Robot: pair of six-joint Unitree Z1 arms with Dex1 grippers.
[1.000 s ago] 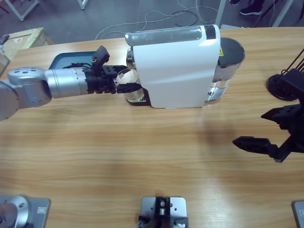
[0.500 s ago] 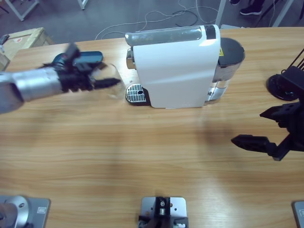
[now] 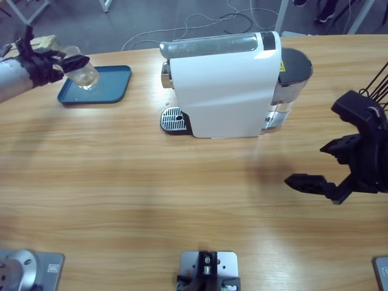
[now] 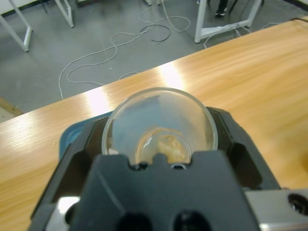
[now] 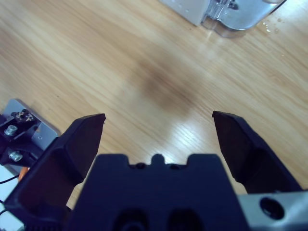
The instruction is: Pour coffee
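Holding: left hand point(image 3: 60, 62) clamped on clear glass tumbler point(image 3: 82, 74) over blue tray's point(image 3: 115, 85) left end.
Tumbler axis: tilted, mouth facing up, back toward the hand.
Coffee point(image 4: 163, 144): thin tan, translucent layer pooled inside the tumbler.
Right hand point(image 3: 318, 170): black jaws apart, empty, above wood-grain surface point(image 3: 151, 188).

We see the silver-grey left arm point(image 3: 12, 77) cut off at the frame edge | clear glass tumbler's point(image 4: 159, 126) base in view over the blue tray | blue tray point(image 4: 67, 139) mostly in view.
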